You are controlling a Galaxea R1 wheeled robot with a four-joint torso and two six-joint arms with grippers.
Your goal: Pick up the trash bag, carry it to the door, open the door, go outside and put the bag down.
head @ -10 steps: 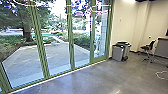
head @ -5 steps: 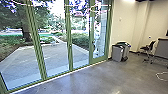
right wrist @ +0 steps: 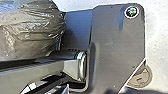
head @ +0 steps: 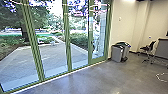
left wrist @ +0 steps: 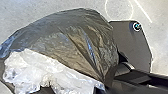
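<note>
Green-framed glass doors and panels point(head: 67, 42) run across the left and middle of the head view, and stand closed. The dark, translucent trash bag point(left wrist: 72, 37) bulges large in the left wrist view, with crumpled whitish plastic at its gathered part. There my left gripper point(left wrist: 46, 89) is a dark shape at the picture's edge, shut on that whitish plastic. Part of the same bag point(right wrist: 32, 30) appears in the right wrist view, beside the robot's dark base plate. How my right gripper stands cannot be made out.
Grey bins point(head: 117, 53) stand by the wall just right of the glass. Farther right are a dark chair point(head: 148, 48), a desk point(head: 162, 47) and a white cable point(head: 161, 76) on the floor. Outside lie a paved yard point(head: 22, 61), plants and a tree trunk.
The head camera has moved slightly with the robot, so the green frame posts stand a little farther left. The doors look unchanged.
</note>
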